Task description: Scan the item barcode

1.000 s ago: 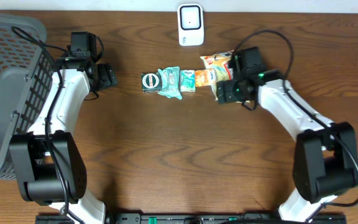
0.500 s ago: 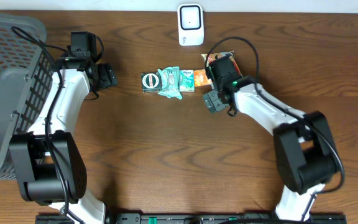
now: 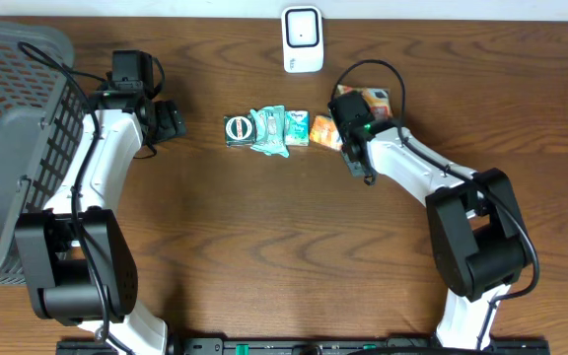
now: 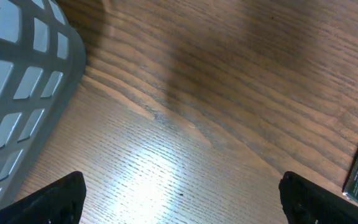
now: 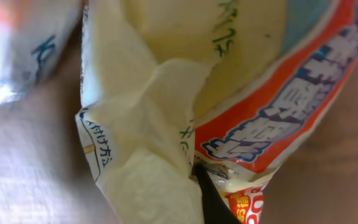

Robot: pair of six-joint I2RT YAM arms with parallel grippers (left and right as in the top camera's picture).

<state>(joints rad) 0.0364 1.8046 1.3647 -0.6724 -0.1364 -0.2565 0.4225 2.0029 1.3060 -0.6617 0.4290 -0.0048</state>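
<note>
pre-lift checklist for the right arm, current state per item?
1. Right gripper shut on the snack packet: ok; the wrapper is crumpled at the finger.
2. Barcode position known: cannot tell; the wrist view shows only print and folds.
3. Scanner unobstructed: ok; it stands apart at the far edge.
4. Left gripper out of the way: ok; open, left of the row of items.
5. Teal packets free of the gripped packet: ok; the small orange item sits between.
</note>
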